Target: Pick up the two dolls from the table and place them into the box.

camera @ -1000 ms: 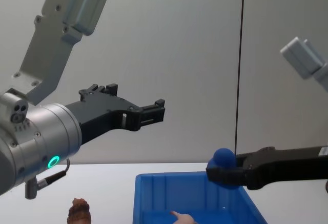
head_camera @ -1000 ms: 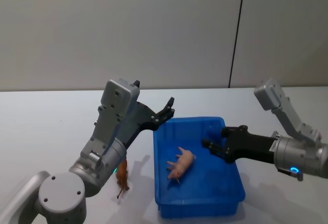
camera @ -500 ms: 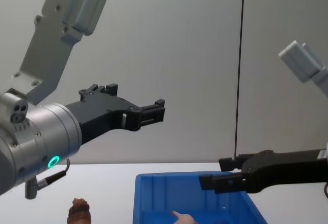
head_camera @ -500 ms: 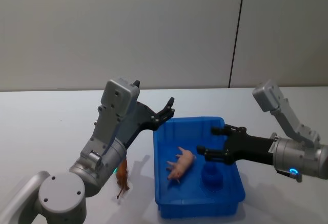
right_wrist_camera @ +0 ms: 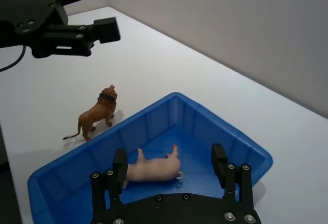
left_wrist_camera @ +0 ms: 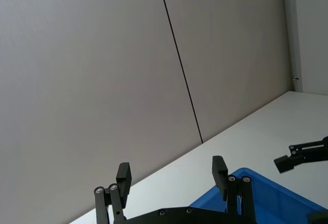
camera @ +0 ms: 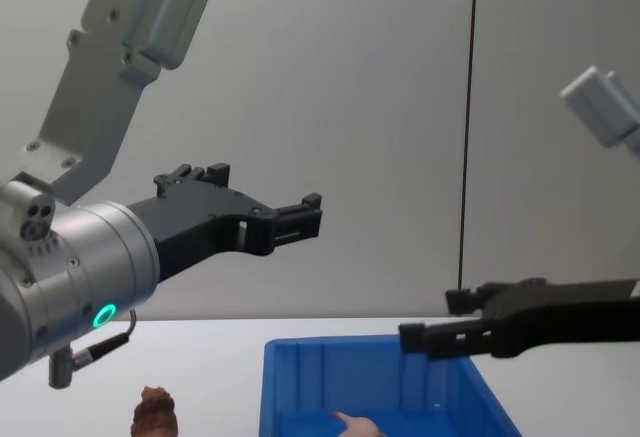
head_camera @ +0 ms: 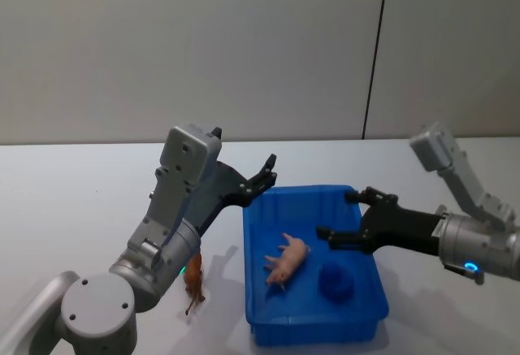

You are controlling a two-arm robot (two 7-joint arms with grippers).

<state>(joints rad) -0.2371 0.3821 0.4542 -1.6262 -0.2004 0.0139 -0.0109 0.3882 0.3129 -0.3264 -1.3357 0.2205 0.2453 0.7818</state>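
Pink doll (head_camera: 288,259) lies in box (head_camera: 317,332), left of right jaws

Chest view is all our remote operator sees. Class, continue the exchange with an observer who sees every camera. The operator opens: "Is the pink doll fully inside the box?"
Observer: Yes. The pink doll lies on the floor of the box.
Operator: I see the left gripper open and raised. Where does the brown doll stand?
Observer: The brown doll stands upright on the table, outside the box on the robot's left.
Operator: Does the right gripper hold anything?
Observer: No. The right gripper is open and empty above the box.
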